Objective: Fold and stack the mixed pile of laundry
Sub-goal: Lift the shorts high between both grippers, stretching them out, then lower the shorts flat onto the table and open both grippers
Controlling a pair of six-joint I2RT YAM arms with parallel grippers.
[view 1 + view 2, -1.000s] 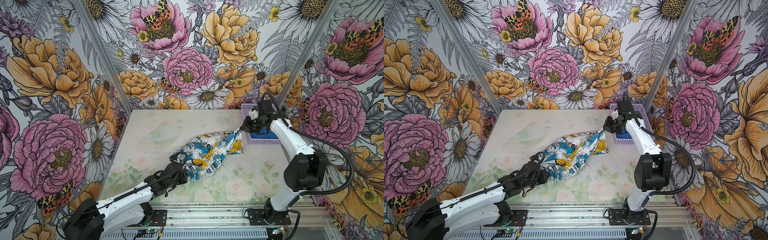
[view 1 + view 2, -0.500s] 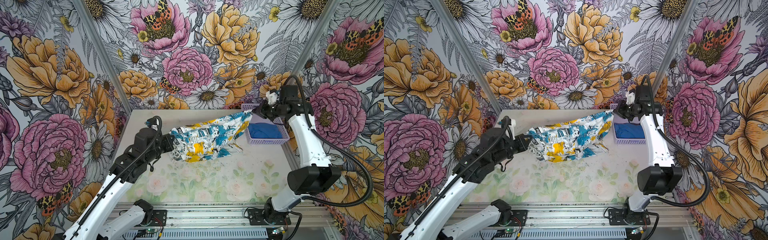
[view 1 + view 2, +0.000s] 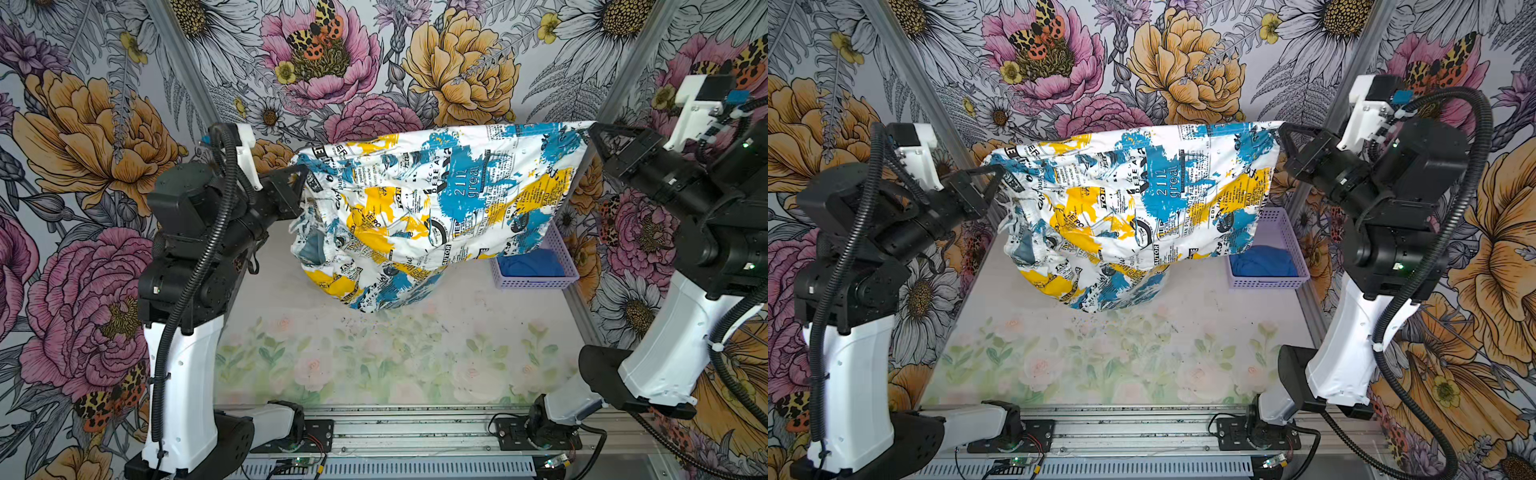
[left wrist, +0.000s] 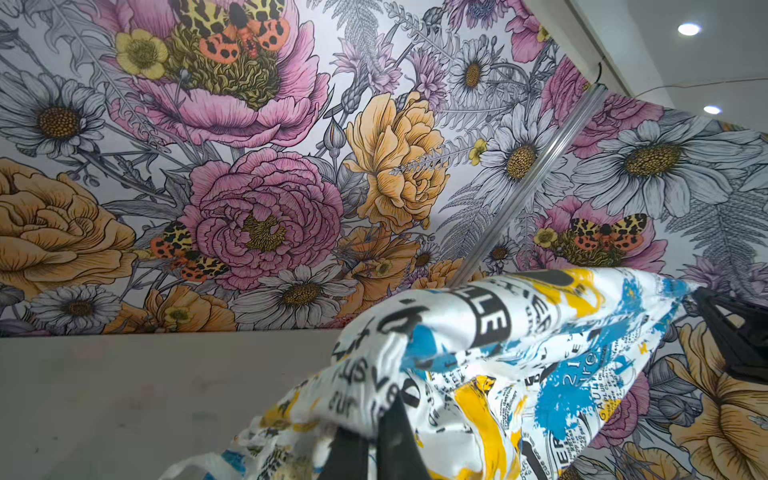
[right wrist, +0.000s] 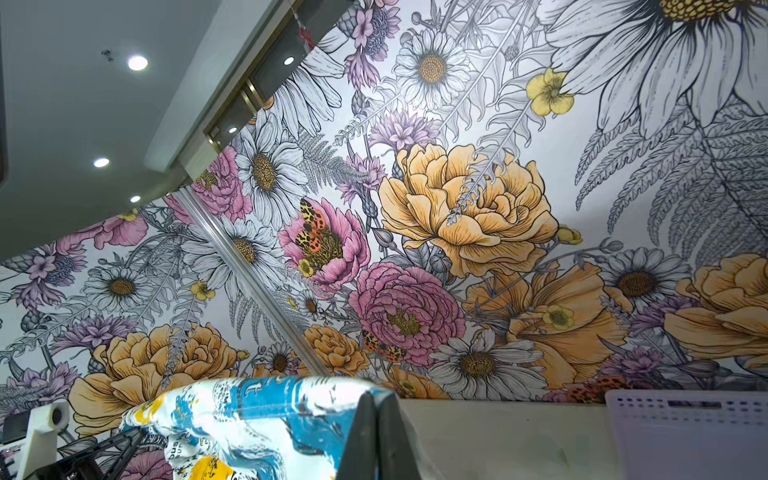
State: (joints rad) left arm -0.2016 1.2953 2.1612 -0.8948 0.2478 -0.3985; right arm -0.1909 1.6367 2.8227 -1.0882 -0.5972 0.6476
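Observation:
The white garment with black newspaper text and yellow and blue splashes point(image 3: 432, 208) point(image 3: 1133, 208) hangs stretched in the air between both arms, its lower part sagging toward the table. My left gripper point(image 3: 305, 168) point(image 3: 1003, 168) is shut on its left top corner; the left wrist view shows the cloth point(image 4: 478, 357) bunched over the shut gripper point(image 4: 374, 419). My right gripper point(image 3: 592, 126) point(image 3: 1281, 124) is shut on the right top corner, which the right wrist view shows as cloth point(image 5: 257, 419) pinched in the gripper point(image 5: 378, 399). The royal blue T-shirt point(image 3: 530, 262) point(image 3: 1262, 259) lies crumpled in the basket.
A lavender perforated basket point(image 3: 536, 282) point(image 3: 1287, 237) point(image 5: 685, 432) stands at the table's back right, partly behind the hanging cloth. The pale floral table top point(image 3: 395, 353) point(image 3: 1121, 357) spreads below, closed in by flowered walls on three sides.
Both arms have lifted the printed garment off the table and pulled apart, so it went from a bunched heap to hanging spread high between them. The basket's blue shirt stayed put.

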